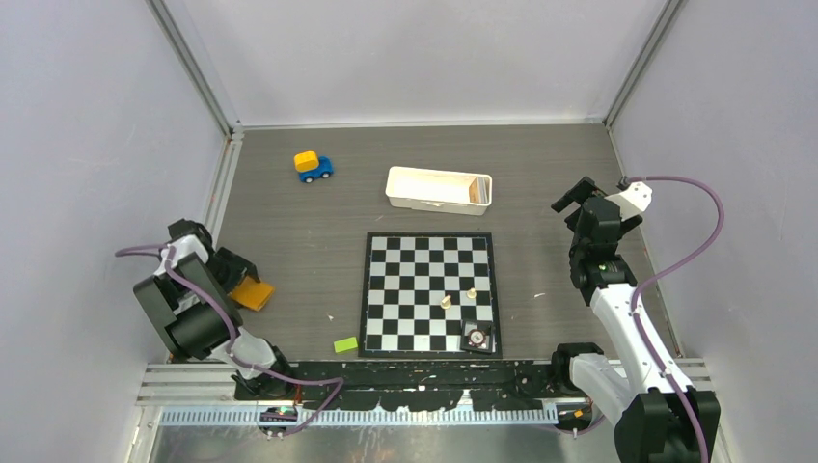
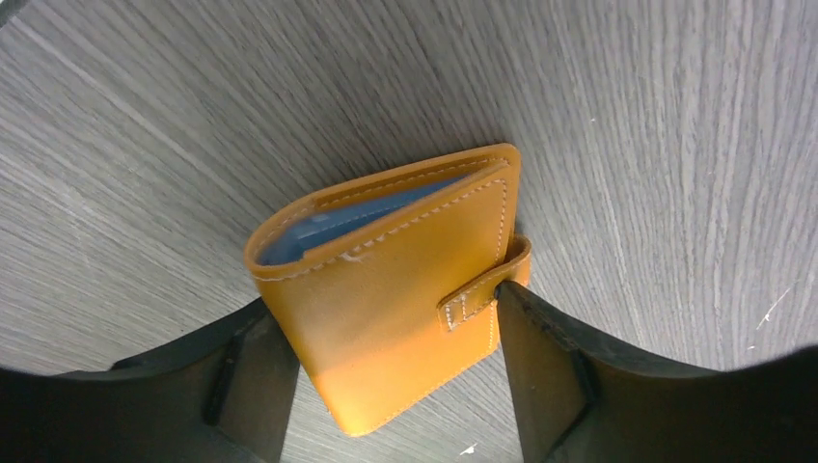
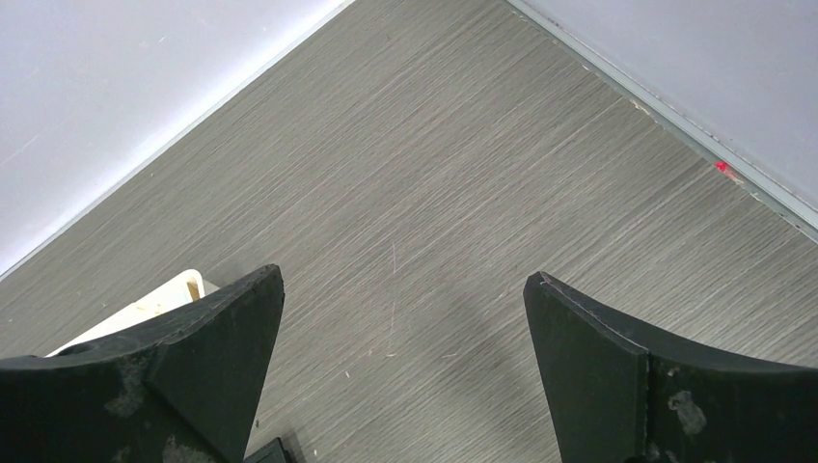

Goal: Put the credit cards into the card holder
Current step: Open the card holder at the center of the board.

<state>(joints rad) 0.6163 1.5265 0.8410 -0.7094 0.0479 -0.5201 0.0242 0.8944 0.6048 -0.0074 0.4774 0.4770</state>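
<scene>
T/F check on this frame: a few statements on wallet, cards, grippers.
1. A light blue card shows inside the folded orange leather-like wallet. True.
2. The right gripper holds a card. False: it is open and empty.
3. The wallet lies on the black-and-white chessboard. False: it is on the grey table, between the fingers of the left gripper.
4. The white rectangular tray sits beyond the chessboard. True.

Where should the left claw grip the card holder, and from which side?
Across its two sides, fold edge and snap-tab edge, coming from above. The card holder is thin and gapes along its far edge, where a blue card shows; the left claw straddles those sides.
</scene>
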